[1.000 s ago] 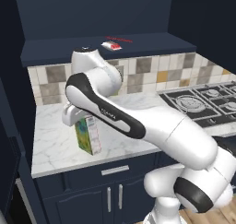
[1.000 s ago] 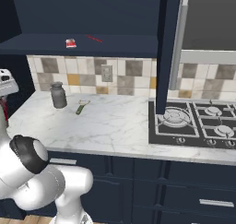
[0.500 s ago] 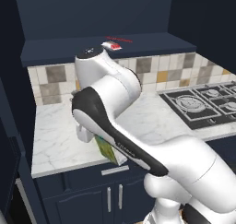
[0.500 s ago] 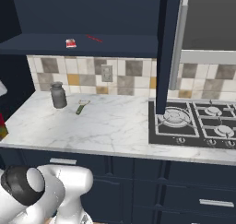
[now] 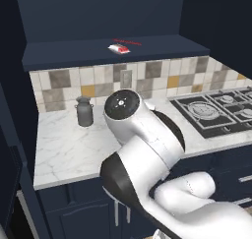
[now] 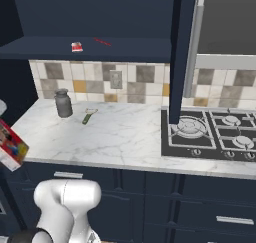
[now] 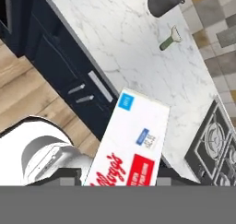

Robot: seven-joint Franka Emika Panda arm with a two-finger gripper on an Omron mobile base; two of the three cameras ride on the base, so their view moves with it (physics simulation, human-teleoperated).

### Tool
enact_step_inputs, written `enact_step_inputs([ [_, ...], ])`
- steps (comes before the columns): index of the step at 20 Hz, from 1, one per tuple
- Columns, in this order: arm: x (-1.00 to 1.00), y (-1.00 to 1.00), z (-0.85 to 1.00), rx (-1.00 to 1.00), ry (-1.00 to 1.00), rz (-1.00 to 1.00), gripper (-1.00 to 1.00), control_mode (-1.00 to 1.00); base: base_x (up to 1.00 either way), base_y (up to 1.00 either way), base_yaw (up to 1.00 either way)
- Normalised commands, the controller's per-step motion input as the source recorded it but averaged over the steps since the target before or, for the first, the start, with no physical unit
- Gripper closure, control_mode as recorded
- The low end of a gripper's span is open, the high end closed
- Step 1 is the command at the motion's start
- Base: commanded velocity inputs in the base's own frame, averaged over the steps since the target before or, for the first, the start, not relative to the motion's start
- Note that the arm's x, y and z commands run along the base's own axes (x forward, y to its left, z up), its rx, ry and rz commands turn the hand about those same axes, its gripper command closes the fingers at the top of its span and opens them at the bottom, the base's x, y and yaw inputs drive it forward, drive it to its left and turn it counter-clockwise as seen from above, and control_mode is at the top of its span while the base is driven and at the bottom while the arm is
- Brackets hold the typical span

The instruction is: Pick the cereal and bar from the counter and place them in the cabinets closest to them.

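Even, dim, slightly soft rendered light.

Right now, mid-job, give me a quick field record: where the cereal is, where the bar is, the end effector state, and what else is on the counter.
cereal: box off the counter, held tilted at its front edge, above the wood floor
bar: small red-and-white packet lying on the wall cabinet shelf
end effector: tips hidden behind the box; apparently shut on it
jug: grey metal jug upright near the backsplash
peeler: green-handled peeler lying flat right of the jug
stove: gas hob at the counter's right end
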Motion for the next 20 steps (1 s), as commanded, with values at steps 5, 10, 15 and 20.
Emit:
enact_step_inputs([
  [5,-0.13,-0.87,0.03,-0.01,-0.28,0.11,1.0,-1.0,0.0,0.0,0.0],
  [10,-0.2,-0.68,-0.01,0.17,-0.21,0.17,1.0,-1.0,0.0,0.0,0.0],
  [15,-0.19,-0.42,0.0,0.25,-0.13,0.15,1.0,-1.0,0.0,0.0,0.0],
  [20,0.0,0.0,0.0,0.0,0.0,0.0,1.0,-1.0,0.0,0.0,0.0],
])
